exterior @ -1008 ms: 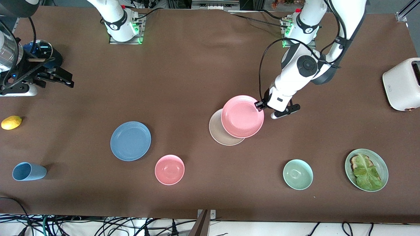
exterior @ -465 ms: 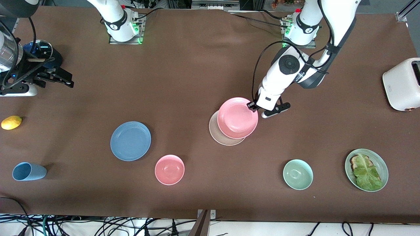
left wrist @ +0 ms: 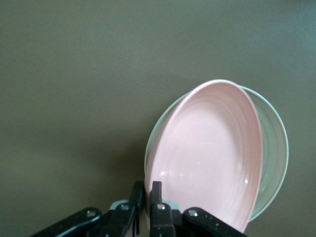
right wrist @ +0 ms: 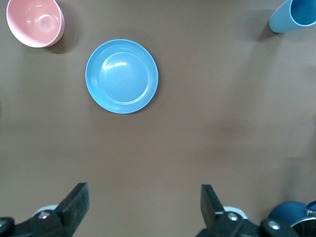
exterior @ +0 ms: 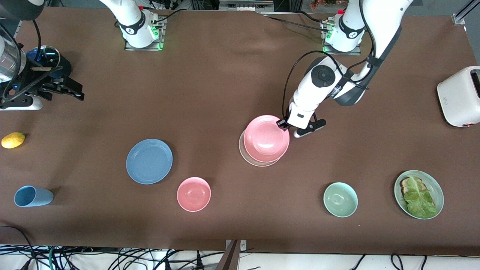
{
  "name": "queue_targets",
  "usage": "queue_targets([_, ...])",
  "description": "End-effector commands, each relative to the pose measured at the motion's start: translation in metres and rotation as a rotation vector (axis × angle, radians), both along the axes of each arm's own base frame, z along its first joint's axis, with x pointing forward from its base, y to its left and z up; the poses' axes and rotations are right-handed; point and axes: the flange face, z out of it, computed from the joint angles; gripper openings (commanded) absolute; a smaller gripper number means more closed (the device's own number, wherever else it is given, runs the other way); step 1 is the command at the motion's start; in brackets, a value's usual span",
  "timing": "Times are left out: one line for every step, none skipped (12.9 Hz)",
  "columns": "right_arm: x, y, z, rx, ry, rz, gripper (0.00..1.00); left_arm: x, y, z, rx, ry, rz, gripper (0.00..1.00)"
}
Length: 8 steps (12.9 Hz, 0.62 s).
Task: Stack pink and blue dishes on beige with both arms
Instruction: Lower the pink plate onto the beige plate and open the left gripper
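Note:
My left gripper (exterior: 284,124) (left wrist: 148,195) is shut on the rim of the pink plate (exterior: 266,138) (left wrist: 207,158), which is tilted and hangs just over the beige plate (exterior: 245,153) (left wrist: 274,148). Only a crescent of the beige plate shows beneath it, near the middle of the table. The blue plate (exterior: 149,161) (right wrist: 121,76) lies flat toward the right arm's end. My right gripper (exterior: 71,90) (right wrist: 143,205) waits open at that end of the table, high above the cloth, with nothing between its fingers.
A pink bowl (exterior: 193,194) and a blue cup (exterior: 32,196) lie nearer the front camera than the blue plate. A lemon (exterior: 12,140), a green bowl (exterior: 340,199), a green plate with lettuce (exterior: 418,194) and a white toaster (exterior: 459,96) are also on the table.
My left gripper has carried the pink plate toward the right arm's end and lower, so it now covers more of the beige plate. The right arm has not moved.

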Motion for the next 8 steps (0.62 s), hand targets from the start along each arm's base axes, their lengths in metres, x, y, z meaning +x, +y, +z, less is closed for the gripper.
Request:
queue_targets([-0.002,-0.002,0.002,0.004,0.004,-0.011,1.00,0.014,-0.004,-0.003,-0.007,-0.015,0.000,0.35])
queue_targets([-0.002,-0.002,0.002,0.004,0.004,-0.011,1.00,0.017,-0.005,-0.003,-0.011,-0.015,0.003,0.49])
queue_targets([-0.002,-0.002,0.002,0.004,0.004,-0.011,1.00,0.019,-0.003,-0.003,-0.011,-0.015,0.006,0.54])
queue_targets([-0.002,-0.002,0.002,0.004,0.004,-0.011,1.00,0.023,-0.001,0.001,-0.012,-0.023,0.001,0.56])
queue_targets([-0.002,-0.002,0.002,0.004,0.004,-0.011,1.00,0.027,0.003,0.007,-0.001,-0.027,-0.011,0.59])
queue_targets([-0.002,-0.002,0.002,0.004,0.004,-0.011,1.00,0.034,0.009,0.019,0.028,-0.024,-0.042,0.62])
queue_targets([-0.002,-0.002,0.002,0.004,0.004,-0.011,1.00,0.045,0.018,0.035,0.070,-0.005,-0.097,0.63])
queue_targets([-0.002,-0.002,0.002,0.004,0.004,-0.011,1.00,0.057,0.027,0.056,0.110,0.015,-0.141,0.65])
